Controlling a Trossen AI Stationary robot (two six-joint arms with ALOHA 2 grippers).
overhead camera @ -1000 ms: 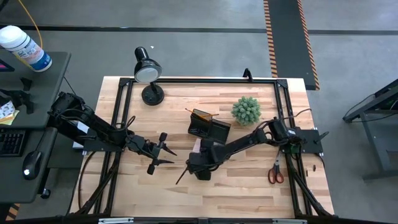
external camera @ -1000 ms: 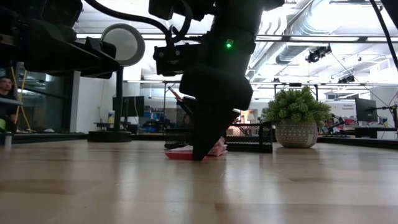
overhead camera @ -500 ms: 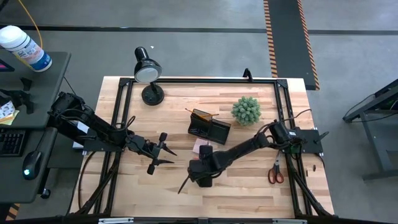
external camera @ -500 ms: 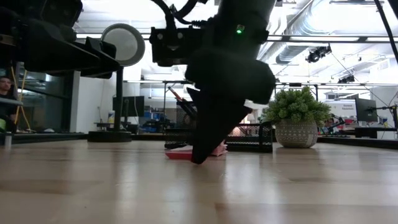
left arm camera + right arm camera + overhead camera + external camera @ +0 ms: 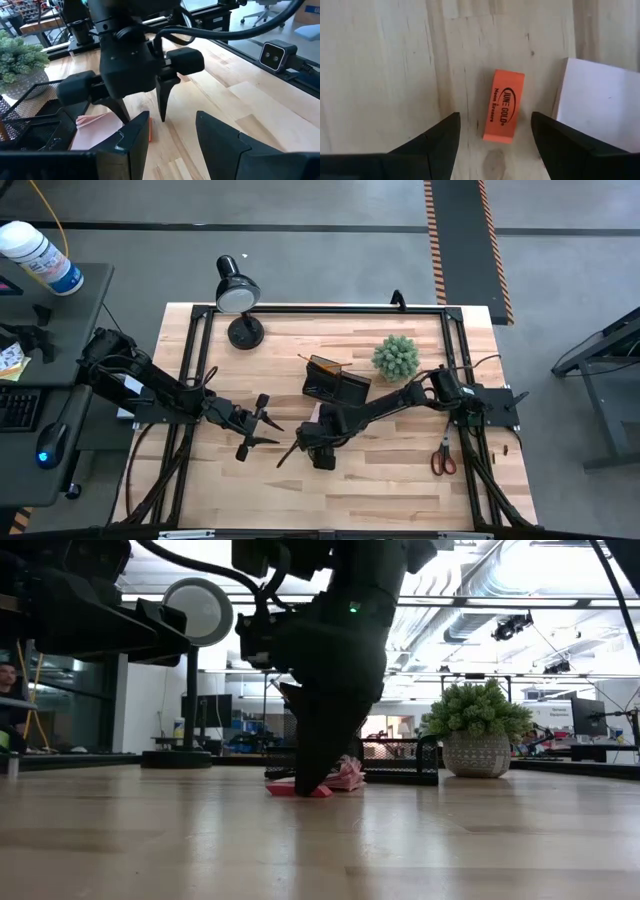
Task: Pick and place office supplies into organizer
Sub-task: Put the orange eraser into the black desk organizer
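Now the right gripper (image 5: 492, 137) hangs point-down over the desk (image 5: 400, 490) with its jaws spread wide, straddling a small orange eraser (image 5: 504, 105) that lies flat between the fingertips, just beside the pink sticky-note pad (image 5: 600, 102). To do this step well, I judge it should come straight down so the eraser stays centred, keep the far finger off the pad's edge, and close across the eraser's narrow width before lifting. The organizer (image 5: 335, 383) stands near, just behind the pad toward the plant (image 5: 396, 357), so the carry would be short. The red-handled scissors (image 5: 443, 458) lie well apart by the right arm's base. The left gripper (image 5: 262, 426) waits, jaws open, left of the work. Compared with half a second ago, the right gripper has shifted back toward the pad and organizer.
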